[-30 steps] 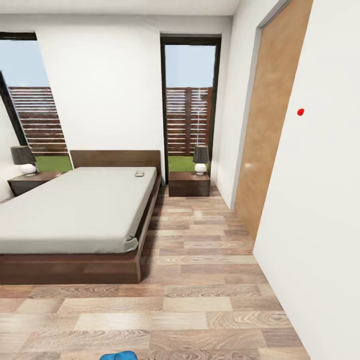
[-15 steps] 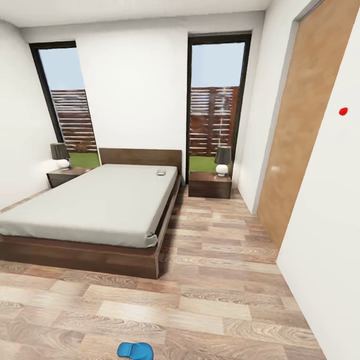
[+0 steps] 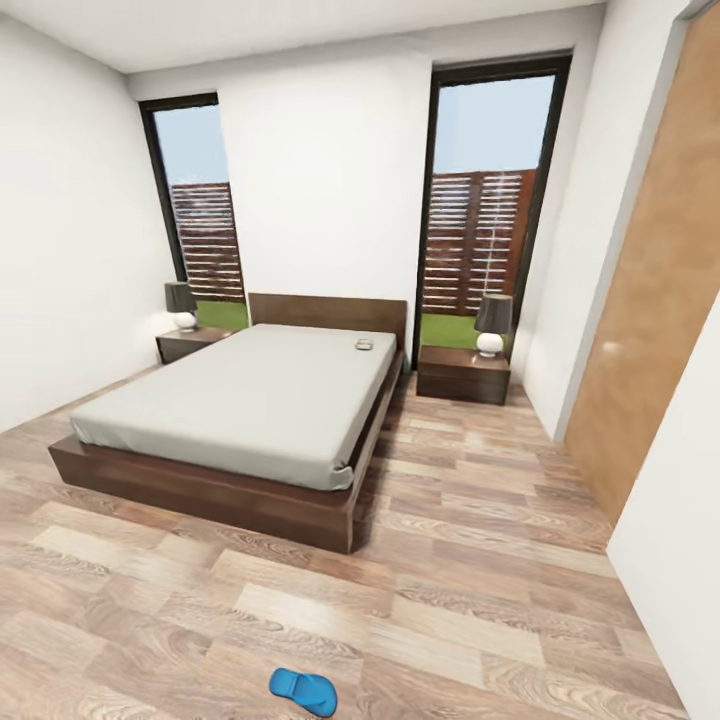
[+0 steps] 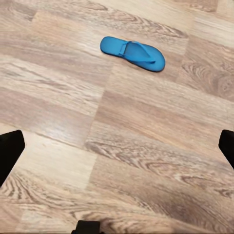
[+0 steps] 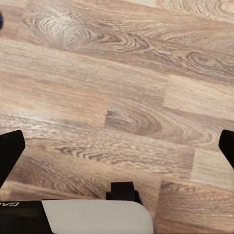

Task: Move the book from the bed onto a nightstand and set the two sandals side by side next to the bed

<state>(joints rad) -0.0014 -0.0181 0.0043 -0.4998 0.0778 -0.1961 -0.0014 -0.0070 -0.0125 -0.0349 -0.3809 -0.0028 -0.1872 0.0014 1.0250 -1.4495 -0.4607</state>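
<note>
The bed [image 3: 240, 405], with a dark wood frame and a pale mattress, stands ahead to the left in the head view. The small book [image 3: 362, 345] lies on the mattress near the headboard, on its right side. A nightstand [image 3: 463, 373] with a lamp stands right of the bed, and a second nightstand [image 3: 190, 343] left of it. One blue sandal [image 3: 303, 690] lies on the floor close in front of me; the left wrist view shows this sandal [image 4: 132, 52] ahead of my open left gripper [image 4: 117, 151]. My right gripper [image 5: 117, 151] hangs open over bare planks. A blue sliver [image 5: 1, 19] sits at that view's edge; I cannot tell what it is.
A tan wooden door [image 3: 660, 300] is set in the white wall at the right. Two tall black-framed windows [image 3: 480, 240] flank the headboard wall. A wide strip of wood-plank floor [image 3: 470, 520] runs between the bed and the right wall.
The head camera has swung and drawn back: the whole room has shifted right and looks farther off. More of the left wall shows, and the blue sandal is now fully in view.
</note>
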